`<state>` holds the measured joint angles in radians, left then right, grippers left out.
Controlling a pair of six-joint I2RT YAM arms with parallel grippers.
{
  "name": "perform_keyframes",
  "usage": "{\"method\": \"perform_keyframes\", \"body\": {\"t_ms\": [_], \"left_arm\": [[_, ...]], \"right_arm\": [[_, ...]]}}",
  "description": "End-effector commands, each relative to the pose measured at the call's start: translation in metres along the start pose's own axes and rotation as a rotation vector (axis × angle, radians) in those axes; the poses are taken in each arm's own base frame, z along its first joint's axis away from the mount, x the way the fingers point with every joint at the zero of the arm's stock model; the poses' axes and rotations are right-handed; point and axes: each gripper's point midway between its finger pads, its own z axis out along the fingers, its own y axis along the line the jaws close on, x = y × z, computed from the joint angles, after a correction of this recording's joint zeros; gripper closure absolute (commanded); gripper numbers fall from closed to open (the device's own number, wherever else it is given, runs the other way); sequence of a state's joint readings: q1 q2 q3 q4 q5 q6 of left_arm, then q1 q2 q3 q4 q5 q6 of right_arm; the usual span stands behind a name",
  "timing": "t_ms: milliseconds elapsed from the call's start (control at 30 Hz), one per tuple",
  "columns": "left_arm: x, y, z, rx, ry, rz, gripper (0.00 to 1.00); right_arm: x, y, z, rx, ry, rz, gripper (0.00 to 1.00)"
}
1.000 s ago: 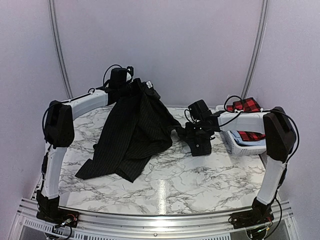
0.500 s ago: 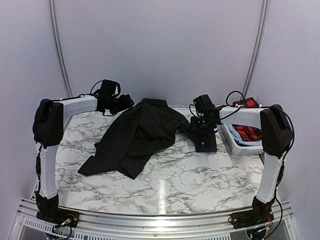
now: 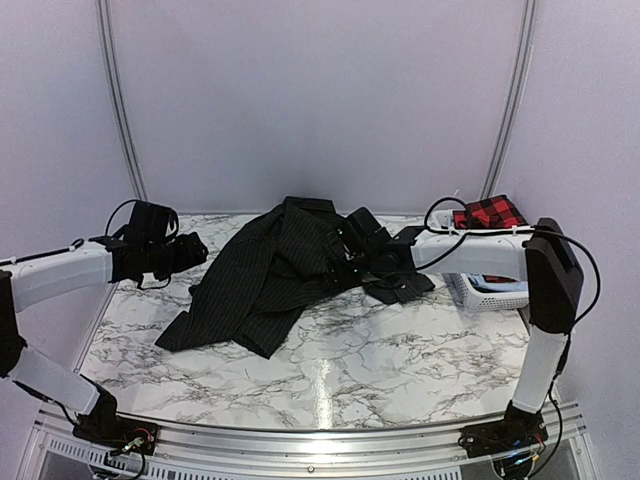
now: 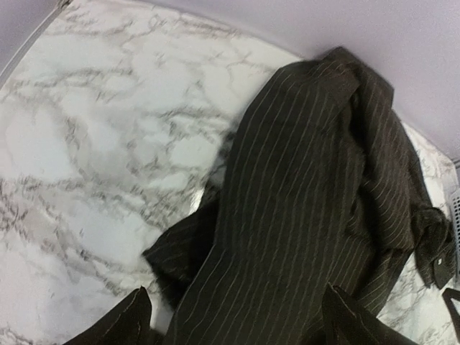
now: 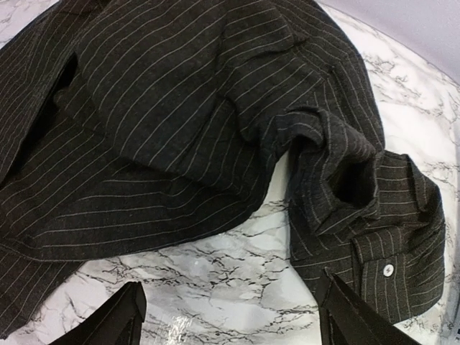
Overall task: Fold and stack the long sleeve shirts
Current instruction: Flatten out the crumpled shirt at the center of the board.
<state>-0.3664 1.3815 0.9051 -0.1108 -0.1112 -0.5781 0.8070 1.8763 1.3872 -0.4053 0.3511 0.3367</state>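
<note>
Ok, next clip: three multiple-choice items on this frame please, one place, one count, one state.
1. Where is the red-checked shirt? A on the floor; B in the white basket; C hung on the wall.
2. How many shirts lie on the marble table? A one; B two; C three.
3. The left gripper is: A shut on a sleeve; B shut, empty; C open.
Answers: B, it sits in the basket at far right; A, only the black pinstriped shirt lies there; C, its fingers stand wide apart.
</note>
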Motion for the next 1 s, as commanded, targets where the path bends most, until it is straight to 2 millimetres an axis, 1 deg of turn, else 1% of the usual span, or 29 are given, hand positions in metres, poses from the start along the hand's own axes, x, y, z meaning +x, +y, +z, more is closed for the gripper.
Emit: {"method": "perform_keyframes", "body": {"t_ms": [0, 100, 133, 267, 300, 333, 400, 467, 533, 633, 700, 767, 900, 967], "left_arm": [[0.045, 0.034, -0.009, -0.07, 0.079, -0.045, 0.16], [0.07, 0.052, -0.016, -0.098, 0.115, -0.073, 0.19], [0.075, 0.055, -0.019, -0.098, 0.12, -0.081, 0.21], [0.099, 0.067, -0.024, -0.099, 0.161, -0.096, 0.28], [0.105, 0.068, -0.024, -0.098, 0.178, -0.097, 0.31], [0.111, 0.07, -0.024, -0.094, 0.196, -0.104, 0.34], [0.123, 0.072, -0.023, -0.092, 0.229, -0.115, 0.38], [0.131, 0.074, -0.023, -0.092, 0.249, -0.118, 0.41], [0.138, 0.074, -0.023, -0.089, 0.264, -0.119, 0.42], [0.144, 0.067, -0.023, -0.063, 0.284, -0.113, 0.43], [0.149, 0.064, -0.022, -0.06, 0.295, -0.102, 0.42], [0.153, 0.065, -0.022, -0.07, 0.302, -0.096, 0.41], [0.159, 0.07, -0.02, -0.095, 0.31, -0.085, 0.41], [0.161, 0.076, -0.017, -0.13, 0.306, -0.073, 0.4]], "right_arm": [[0.001, 0.006, -0.012, -0.002, -0.017, -0.012, 0.21], [-0.002, 0.038, -0.02, -0.081, -0.045, -0.053, 0.21], [-0.001, 0.054, -0.023, -0.109, -0.049, -0.075, 0.21], [0.0, 0.103, -0.027, -0.16, -0.058, -0.152, 0.22], [-0.002, 0.116, -0.028, -0.179, -0.062, -0.166, 0.22], [-0.001, 0.13, -0.03, -0.199, -0.063, -0.18, 0.22], [0.009, 0.156, -0.029, -0.235, -0.052, -0.219, 0.23], [0.016, 0.178, -0.03, -0.258, -0.045, -0.249, 0.23], [0.023, 0.194, -0.029, -0.272, -0.034, -0.275, 0.24], [0.032, 0.215, -0.03, -0.303, -0.024, -0.307, 0.25], [0.039, 0.226, -0.03, -0.32, -0.018, -0.323, 0.25], [0.047, 0.237, -0.027, -0.339, -0.001, -0.336, 0.26], [0.057, 0.247, -0.016, -0.334, 0.026, -0.353, 0.27], [0.056, 0.248, -0.006, -0.303, 0.019, -0.367, 0.27]]}}
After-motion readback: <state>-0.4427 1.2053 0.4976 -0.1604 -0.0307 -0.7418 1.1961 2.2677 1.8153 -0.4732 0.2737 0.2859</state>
